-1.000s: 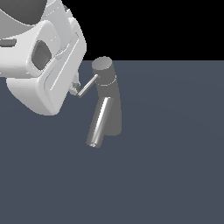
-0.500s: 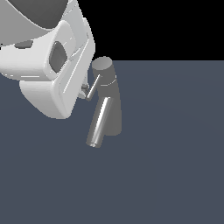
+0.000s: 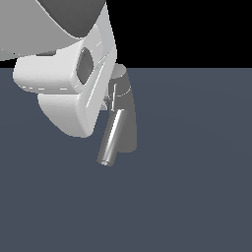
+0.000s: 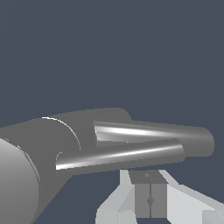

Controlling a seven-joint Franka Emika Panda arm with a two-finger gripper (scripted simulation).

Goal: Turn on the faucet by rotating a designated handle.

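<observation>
faucet (image 3: 127, 118) top partly hidden by arm, handle (image 4: 118, 156) seemingly seen outside

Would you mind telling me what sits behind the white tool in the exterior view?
Behind the tool only the faucet shows, its spout slanting down. The handle is visible there; the wrist view shows it just beyond the shut fingers.

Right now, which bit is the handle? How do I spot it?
Find the dark grey faucet. Two shiny rods stick out of its side. The handle is the thinner one, coming from the top part, beside the fatter spout.
</observation>
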